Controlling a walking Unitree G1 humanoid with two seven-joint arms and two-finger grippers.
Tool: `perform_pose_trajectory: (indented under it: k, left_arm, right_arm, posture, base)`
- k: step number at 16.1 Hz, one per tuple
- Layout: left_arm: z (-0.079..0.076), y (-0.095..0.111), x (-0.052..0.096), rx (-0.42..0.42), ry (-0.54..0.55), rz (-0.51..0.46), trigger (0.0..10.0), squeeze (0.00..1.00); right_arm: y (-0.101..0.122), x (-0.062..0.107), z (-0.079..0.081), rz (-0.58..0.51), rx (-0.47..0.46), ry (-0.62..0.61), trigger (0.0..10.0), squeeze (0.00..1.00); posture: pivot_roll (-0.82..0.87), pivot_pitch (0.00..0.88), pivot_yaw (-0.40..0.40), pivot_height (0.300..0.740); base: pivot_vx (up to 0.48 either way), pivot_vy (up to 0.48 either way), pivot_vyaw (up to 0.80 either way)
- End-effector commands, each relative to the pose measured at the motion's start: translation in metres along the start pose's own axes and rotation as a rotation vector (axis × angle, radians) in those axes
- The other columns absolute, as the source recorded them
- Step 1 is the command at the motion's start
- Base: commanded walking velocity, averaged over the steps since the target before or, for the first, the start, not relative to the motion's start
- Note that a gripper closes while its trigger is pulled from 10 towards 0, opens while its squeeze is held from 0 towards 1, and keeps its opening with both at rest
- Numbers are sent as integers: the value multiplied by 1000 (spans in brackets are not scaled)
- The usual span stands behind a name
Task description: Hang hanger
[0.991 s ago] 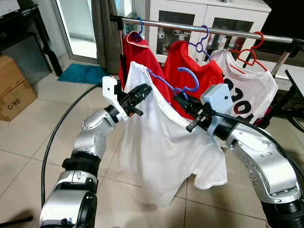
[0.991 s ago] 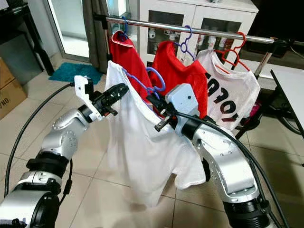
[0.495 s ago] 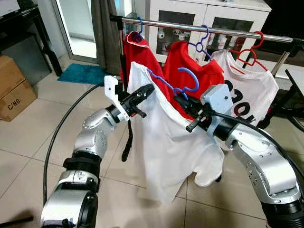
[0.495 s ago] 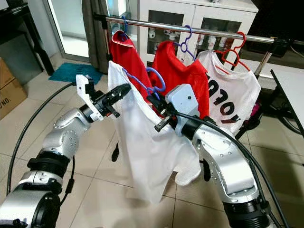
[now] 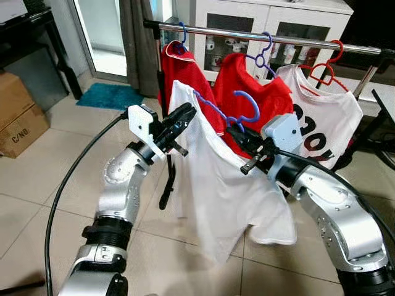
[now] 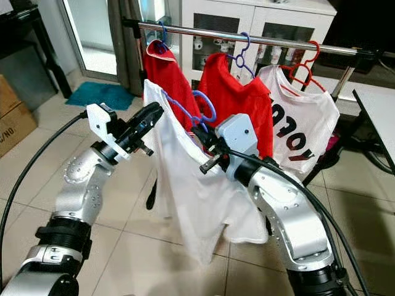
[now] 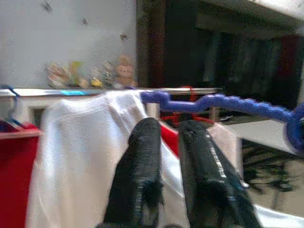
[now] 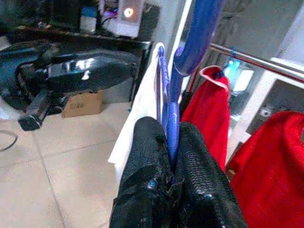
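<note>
A blue hanger (image 5: 229, 116) carries a white T-shirt (image 5: 216, 185) in front of the clothes rail (image 5: 290, 42), below it and apart from it. My right gripper (image 5: 236, 134) is shut on the hanger just under its hook (image 5: 247, 102); the right wrist view shows the blue hanger (image 8: 167, 95) pinched between the fingers (image 8: 192, 156). My left gripper (image 5: 185, 114) is shut, its tips just short of the shirt's left shoulder. They pinch no cloth. In the left wrist view, the left gripper (image 7: 166, 126) points at the hanger's arm (image 7: 223, 102).
On the rail hang two red shirts (image 5: 185, 71) (image 5: 247, 83) and a white printed shirt (image 5: 327, 117) on a red hanger. A white cabinet (image 5: 259, 18) stands behind. The rack's black leg (image 5: 166, 182), a black cable (image 5: 68, 185), a cardboard box (image 5: 18, 120) and a teal mat (image 5: 108, 95) are to the left.
My left forearm has swung upward, its wrist block shifting left, with the fingers still near the shirt's shoulder. The shirt's body has swayed and hangs narrower. The right gripper has barely moved.
</note>
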State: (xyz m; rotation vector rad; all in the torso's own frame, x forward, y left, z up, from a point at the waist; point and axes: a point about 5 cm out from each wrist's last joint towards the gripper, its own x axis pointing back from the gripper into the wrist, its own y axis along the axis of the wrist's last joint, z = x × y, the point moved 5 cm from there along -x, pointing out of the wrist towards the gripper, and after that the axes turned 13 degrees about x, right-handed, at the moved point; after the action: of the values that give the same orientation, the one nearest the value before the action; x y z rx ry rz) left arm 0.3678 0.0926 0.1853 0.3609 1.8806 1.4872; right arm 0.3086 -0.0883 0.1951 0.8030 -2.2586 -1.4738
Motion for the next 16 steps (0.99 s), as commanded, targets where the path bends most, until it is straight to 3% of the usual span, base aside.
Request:
perform_pose_trajectory:
  k: [1,3,6,11,12,13,16]
  left_arm:
    - [-1,-7,2,-95,23,26,10000,1000]
    - [1,-17,6,-190,64,62,10000,1000]
    - [-3,-24,1,-109,122,33,10000,1000]
    - [-16,-24,-16,-85,81,5,10000,1000]
    - [-11,-25,-17,-73,109,7,10000,118]
    - [-6,-25,-17,-82,139,10,10000,0]
    - [5,-29,-22,-97,160,55,10000,0]
  right_arm:
    - [9,2,-5,-43,12,-49,0,0]
    - [6,1,-7,-49,-21,-85,0,0]
    - [7,-5,-1,-67,-28,-82,0,0]
    - [13,-10,-1,-98,7,-63,0,0]
    - [15,-11,-2,-104,18,-58,0,0]
    - [16,-11,-1,-108,24,-53,0,0]
    - [17,-10,1,-116,30,-37,0,0]
  posture:
    - [-171,0,24,740]
    - [-171,0,27,740]
    - [-164,0,15,740]
    - [-164,0,-4,740]
    - [-170,0,-4,740]
    - [-174,0,-5,740]
    - [-175,0,-12,740]
  base:
    - [0,0,0]
    - [0,0,0]
    - [0,0,0]
    - [0,0,0]
    - [0,0,0]
    - [0,0,0]
    - [0,0,0]
